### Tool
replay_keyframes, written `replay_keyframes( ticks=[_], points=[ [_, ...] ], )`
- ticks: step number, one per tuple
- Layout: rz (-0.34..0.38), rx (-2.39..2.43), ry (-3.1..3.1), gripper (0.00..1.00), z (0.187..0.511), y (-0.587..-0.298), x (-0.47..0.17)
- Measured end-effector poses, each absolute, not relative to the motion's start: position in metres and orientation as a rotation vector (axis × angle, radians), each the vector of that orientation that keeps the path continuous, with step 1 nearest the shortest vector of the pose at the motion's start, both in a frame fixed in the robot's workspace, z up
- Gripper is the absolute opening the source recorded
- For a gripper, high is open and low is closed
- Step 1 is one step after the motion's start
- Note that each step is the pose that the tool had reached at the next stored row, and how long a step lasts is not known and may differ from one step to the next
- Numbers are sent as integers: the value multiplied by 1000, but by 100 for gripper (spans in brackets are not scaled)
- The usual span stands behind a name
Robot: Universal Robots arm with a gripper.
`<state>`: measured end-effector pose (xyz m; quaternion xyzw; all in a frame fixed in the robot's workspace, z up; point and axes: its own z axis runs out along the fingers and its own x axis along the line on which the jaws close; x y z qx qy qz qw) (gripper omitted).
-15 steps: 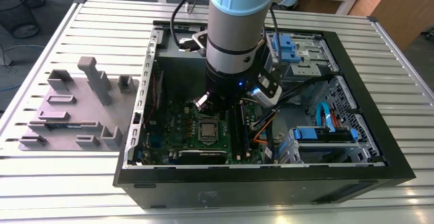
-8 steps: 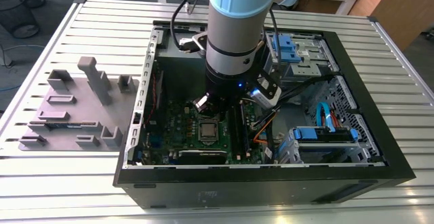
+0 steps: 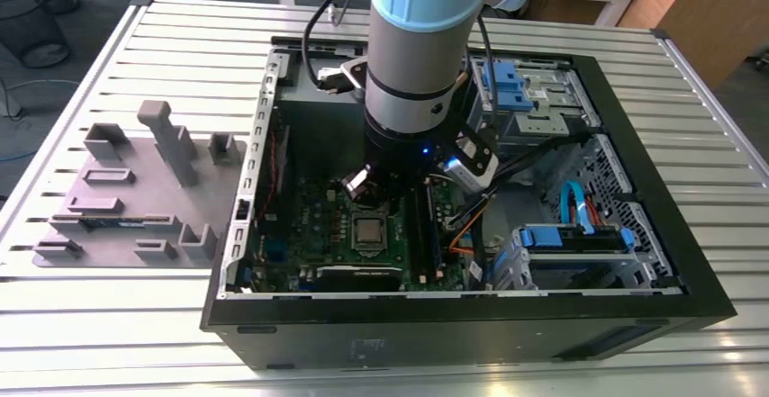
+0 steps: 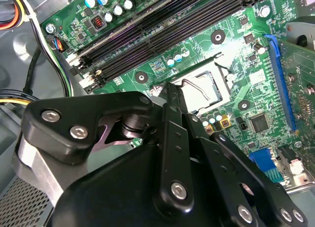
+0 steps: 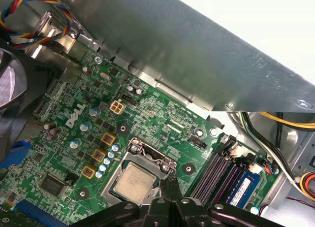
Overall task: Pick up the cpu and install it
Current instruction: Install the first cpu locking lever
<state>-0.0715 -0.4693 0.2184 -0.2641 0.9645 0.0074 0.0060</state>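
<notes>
chip (image 5: 134,181) lies flat in its socket on the green board (image 5: 162,128), likely already seated | gripper (image 5: 170,183) hangs just above the socket's edge, fingers drawn together, holding nothing visible | arm (image 3: 420,64) reaches into the open case (image 3: 649,199) from above

Exterior view: high, angled down on the open computer case (image 3: 673,262) from its near side; both wrist views: close above the motherboard (image 5: 162,123), sharing the cpu socket (image 4: 204,91) from opposing directions.
</notes>
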Motion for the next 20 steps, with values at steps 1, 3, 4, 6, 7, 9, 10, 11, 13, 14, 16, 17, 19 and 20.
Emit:
replay_keyframes(
  ticks=[1,3,4,6,7,9,10,11,13,14,16,17,19,20],
  points=[
    [23,-827,3018,11,217,-469,-71],
    [23,-826,3018,11,216,-469,-71],
    [23,-827,3018,11,216,-469,-71],
    [23,-826,3018,11,216,-469,-71],
    [22,-827,3018,11,216,-469,-71],
    [22,-826,3019,11,215,-469,-72],
    [22,-826,3019,11,215,-470,-72],
    [22,-826,3019,11,214,-470,-72],
    [21,-826,3019,11,214,-470,-71],
    [21,-826,3019,11,214,-470,-71],
    [21,-826,3019,11,214,-470,-71],
    [21,-826,3019,11,214,-470,-71],
    [21,-826,3019,11,214,-470,-71],
    [22,-826,3019,11,214,-470,-72]
  ],
)
